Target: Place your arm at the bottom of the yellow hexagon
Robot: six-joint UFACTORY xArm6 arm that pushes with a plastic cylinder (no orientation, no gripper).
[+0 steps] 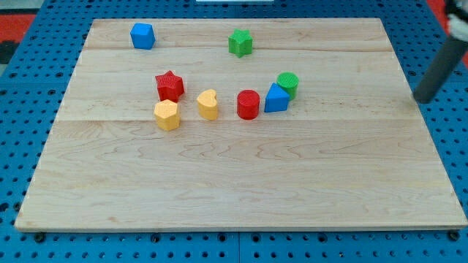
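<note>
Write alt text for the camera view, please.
My tip is moving by the wooden board's right edge, far from the yellow hexagon at centre-left. Near the hexagon stand a red star, a yellow heart and a red cylinder.

One camera looks down at a slant from the front, far enough to show the whole bench.
</note>
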